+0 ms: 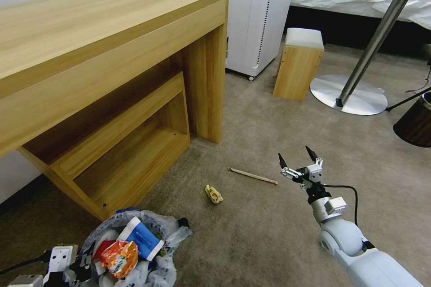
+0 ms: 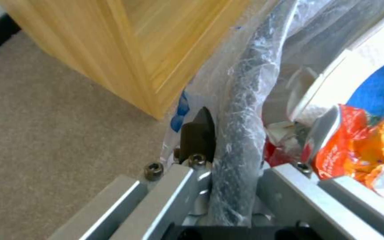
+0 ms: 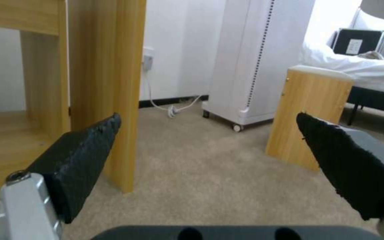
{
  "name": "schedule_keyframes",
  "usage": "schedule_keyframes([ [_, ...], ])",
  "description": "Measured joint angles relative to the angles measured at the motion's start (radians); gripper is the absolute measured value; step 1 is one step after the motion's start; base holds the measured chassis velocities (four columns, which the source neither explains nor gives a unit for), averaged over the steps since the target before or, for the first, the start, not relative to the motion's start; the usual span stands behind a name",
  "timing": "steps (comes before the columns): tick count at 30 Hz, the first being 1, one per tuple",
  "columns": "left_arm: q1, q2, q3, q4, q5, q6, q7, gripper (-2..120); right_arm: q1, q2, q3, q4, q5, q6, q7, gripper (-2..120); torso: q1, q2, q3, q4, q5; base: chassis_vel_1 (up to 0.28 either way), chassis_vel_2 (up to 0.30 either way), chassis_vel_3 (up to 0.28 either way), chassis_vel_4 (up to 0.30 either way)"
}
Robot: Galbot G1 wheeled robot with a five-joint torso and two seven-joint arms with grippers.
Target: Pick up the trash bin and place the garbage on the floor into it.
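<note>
On the beige carpet floor (image 1: 269, 233) beside a wooden desk (image 1: 90, 54), the trash bin (image 1: 173, 228) is gripped at its bagged rim by the closed left gripper (image 2: 234, 160). A yellow scrap (image 1: 213, 194) and wooden stick (image 1: 252, 176) are seen lying nearby, just beside the right gripper (image 1: 296, 157), whose fingers are spread apart.
</note>
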Motion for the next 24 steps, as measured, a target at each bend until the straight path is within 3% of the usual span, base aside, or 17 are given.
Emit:
schedule_keyframes([
  [5, 0.004, 0.018, -0.010, -0.018, -0.031, 0.007, 0.000, 0, -0.005, 0.003, -0.002, 0.001, -0.008, 0.002, -0.007, 100, 0.000, 0.000, 0.000, 0.0000, 0.0000, 0.087, 0.079, -0.085, -0.083],
  [15, 0.009, -0.015, 0.037, -0.006, 0.032, 0.000, 0.014, 0, -0.017, 0.000, -0.001, 0.012, -0.028, 0.010, -0.002, 100, 0.000, 0.000, 0.000, 0.0001, 0.0000, 0.053, 0.059, -0.063, -0.059],
  [24, 0.018, -0.008, 0.031, -0.005, 0.037, -0.004, 0.014, 0, -0.019, -0.006, -0.002, 0.015, -0.014, 0.009, -0.006, 100, 0.000, 0.000, 0.000, 0.0000, 0.0000, 0.000, 0.000, 0.000, 0.000],
])
